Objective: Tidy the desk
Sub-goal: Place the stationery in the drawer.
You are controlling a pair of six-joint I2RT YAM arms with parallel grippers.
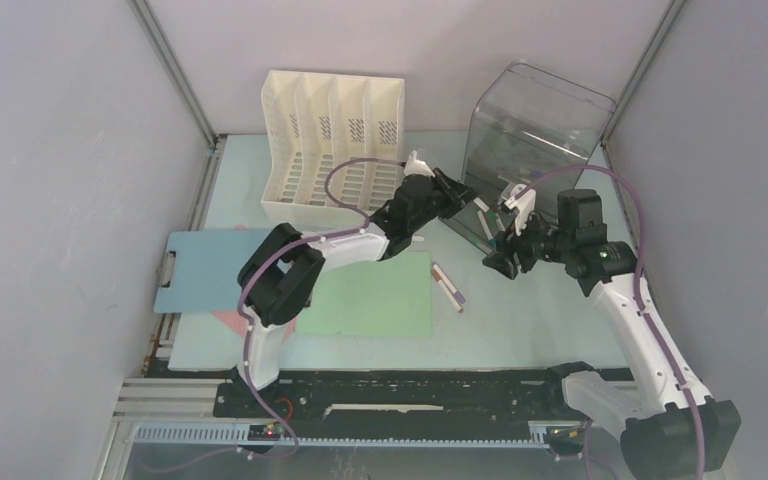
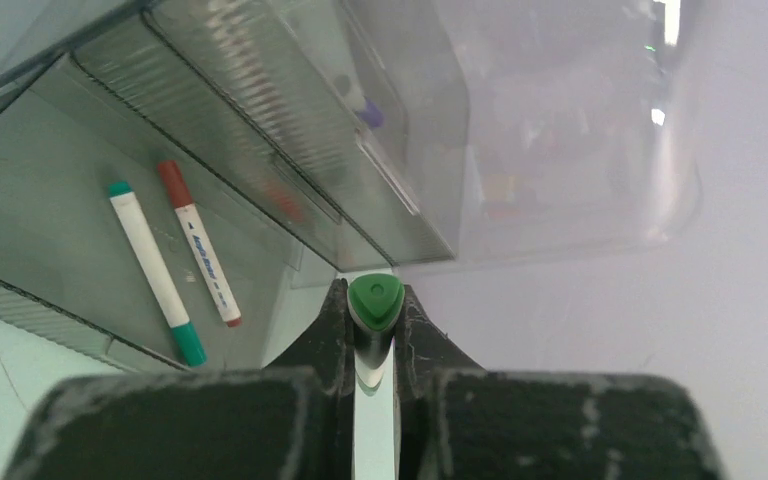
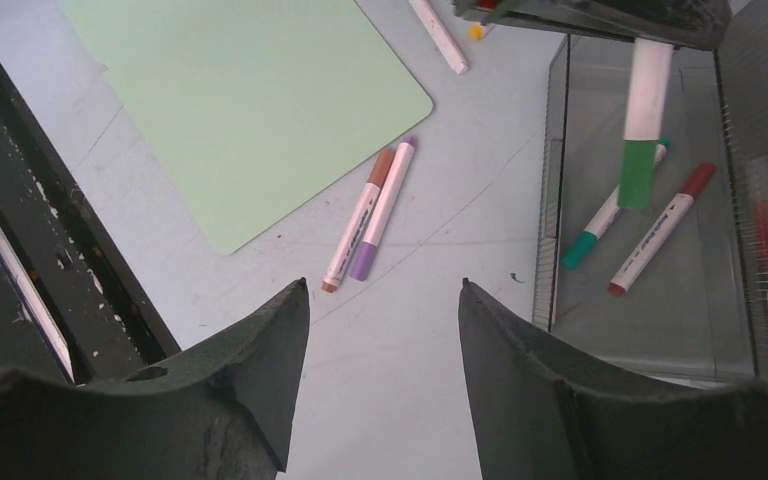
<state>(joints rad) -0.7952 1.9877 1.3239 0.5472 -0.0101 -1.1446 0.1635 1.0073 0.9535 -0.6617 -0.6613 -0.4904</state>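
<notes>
The left gripper [image 2: 373, 318] clenches a green-capped marker [image 2: 375, 298] over the clear drawer [image 3: 680, 325] on the desk [image 1: 530, 320] beneath both arms — released tilted, it could strike the rim and roll off — while the right gripper [image 3: 382, 335] gapes empty.

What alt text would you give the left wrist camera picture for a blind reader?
The left hand grips a green-capped marker, aimed at a clear plastic bin. A teal-capped marker and a red-capped marker lie side by side inside.
</notes>
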